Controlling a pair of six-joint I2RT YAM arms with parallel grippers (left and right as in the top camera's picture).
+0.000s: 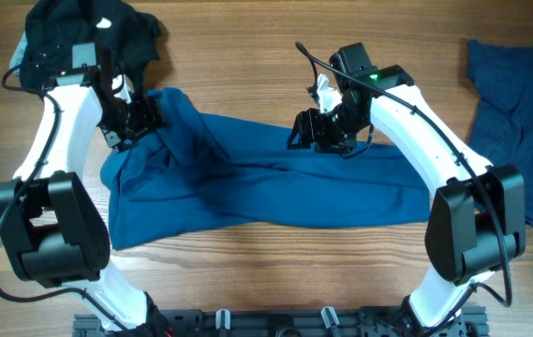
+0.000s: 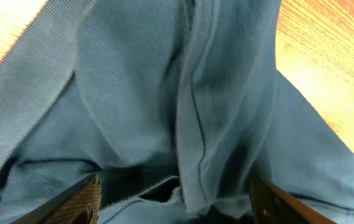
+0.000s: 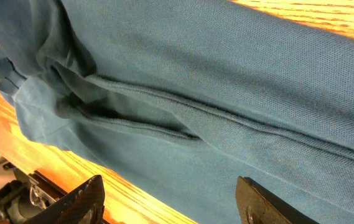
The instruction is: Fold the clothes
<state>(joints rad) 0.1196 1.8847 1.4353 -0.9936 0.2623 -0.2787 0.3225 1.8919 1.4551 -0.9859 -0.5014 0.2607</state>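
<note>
Overhead, the shirt (image 1: 275, 192) lies crosswise on the desk (image 1: 247, 56), bunched at its left end. A black garment (image 1: 88, 33) and a darker blue one (image 1: 519, 103) sit at the far corners. The left claw (image 1: 140, 120) is released over the bunch, with cloth slack between its fingers. The right claw (image 1: 308, 131) is spread too, grasping nothing, at the shirt's far edge. The step in hand looks like laying the shirt flat before a fold. Next, each claw needs a firm pinch on an edge.

Wide-spread jaws on left end effector (image 1: 140, 118) and right end effector (image 1: 311, 131) — both tilted inward
</note>
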